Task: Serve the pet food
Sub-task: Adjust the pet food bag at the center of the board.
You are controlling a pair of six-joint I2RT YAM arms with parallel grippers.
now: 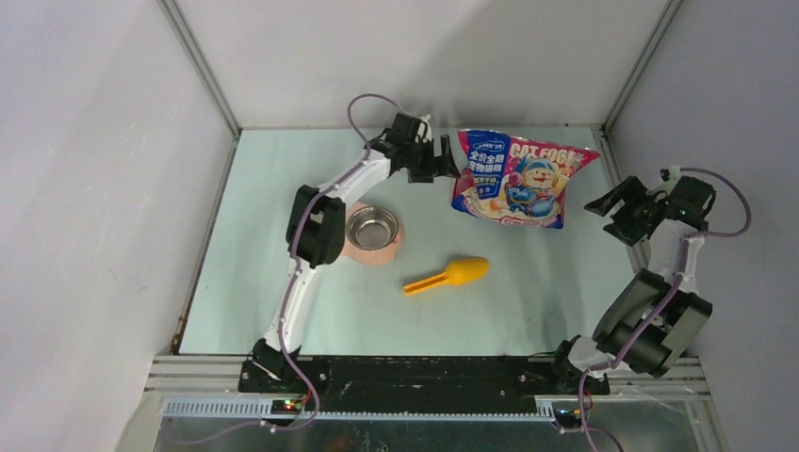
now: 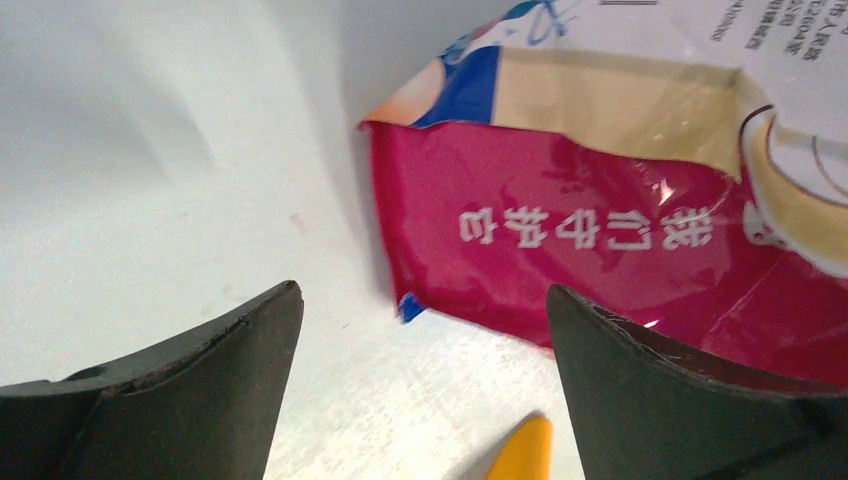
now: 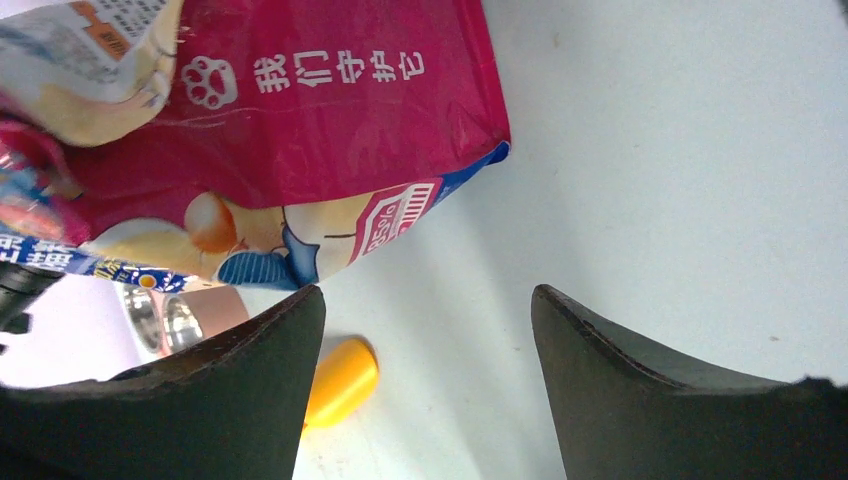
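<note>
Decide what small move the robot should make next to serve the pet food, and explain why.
Probably ease the left gripper forward onto the corner of the glossy blue, pink and red cat food bag and close. Both it and the right gripper are open and empty on either side of the bag, and that corner lies just ahead of the left one.

Left arm (image 1: 290, 301) & right arm (image 1: 674, 250) had white links, black joints. Purple cables (image 1: 377, 97) looped behind left gripper (image 1: 435, 169) & right gripper (image 1: 608, 215), whose fingers (image 2: 640, 390) were dark wedges.

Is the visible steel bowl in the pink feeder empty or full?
Empty: the steel bowl shows only bare shiny metal inside, seen from the top view.
</note>
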